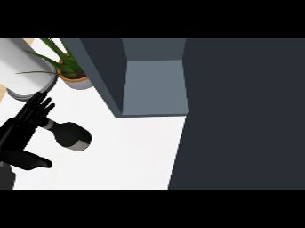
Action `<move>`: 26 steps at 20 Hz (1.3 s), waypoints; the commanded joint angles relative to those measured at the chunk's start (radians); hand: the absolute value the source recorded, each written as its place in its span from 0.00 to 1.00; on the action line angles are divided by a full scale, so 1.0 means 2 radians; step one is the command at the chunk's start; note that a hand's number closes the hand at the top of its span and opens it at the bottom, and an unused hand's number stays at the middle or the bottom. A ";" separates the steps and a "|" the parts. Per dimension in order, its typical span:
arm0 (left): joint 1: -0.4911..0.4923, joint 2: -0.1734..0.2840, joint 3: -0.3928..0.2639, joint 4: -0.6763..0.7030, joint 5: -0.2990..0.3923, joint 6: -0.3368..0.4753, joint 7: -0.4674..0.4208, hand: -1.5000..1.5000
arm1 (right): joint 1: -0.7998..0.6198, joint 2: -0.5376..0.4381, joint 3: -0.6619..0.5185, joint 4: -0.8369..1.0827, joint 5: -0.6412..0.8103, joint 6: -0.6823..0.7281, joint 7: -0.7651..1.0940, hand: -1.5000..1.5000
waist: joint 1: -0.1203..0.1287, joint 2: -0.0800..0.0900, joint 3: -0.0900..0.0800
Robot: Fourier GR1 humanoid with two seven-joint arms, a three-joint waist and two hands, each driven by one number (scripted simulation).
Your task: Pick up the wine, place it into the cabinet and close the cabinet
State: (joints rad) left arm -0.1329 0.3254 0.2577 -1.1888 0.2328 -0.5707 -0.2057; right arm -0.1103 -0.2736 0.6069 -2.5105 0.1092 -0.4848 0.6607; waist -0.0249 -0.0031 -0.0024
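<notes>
Left hand [17, 133] beside the wine [68, 133], cabinet [156, 87] open.

The wine stands upright on the counter [135, 151], near the left edge, its neck pointing up beside the hand. The hand's fingers are straight and spread, tips up, touching or just over the neck; nothing is clasped. To grasp well, the fingers should likely wrap the bottle's body rather than the thin neck, then lift it clear before swinging toward the cabinet opening. The right hand is out of view.

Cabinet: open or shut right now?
Open. The cabinet shows its grey interior, with the dark door swung out over the counter. The wine is outside, by the left hand.
</notes>
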 commanded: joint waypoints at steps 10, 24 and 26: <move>-0.071 0.016 0.003 0.206 -0.072 -0.010 -0.137 0.00 | 0.036 -0.033 0.018 -0.085 0.044 -0.009 0.001 0.00 | 0.000 0.001 0.000; -0.091 -0.006 -0.023 0.302 -0.088 -0.050 -0.177 0.00 | 0.012 -0.048 0.056 -0.083 0.087 -0.051 0.023 0.00 | -0.003 -0.001 0.000; -0.098 -0.001 -0.029 0.322 -0.101 -0.054 -0.205 0.00 | 0.000 -0.034 0.064 -0.052 0.084 -0.058 0.007 0.00 | 0.000 0.000 0.000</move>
State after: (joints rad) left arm -0.3244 0.3265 0.2164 -0.5887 0.0529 -0.6186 -0.5212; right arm -0.1517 -0.3393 0.6790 -2.5036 0.1225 -0.5875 0.6550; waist -0.0300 -0.0029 -0.0031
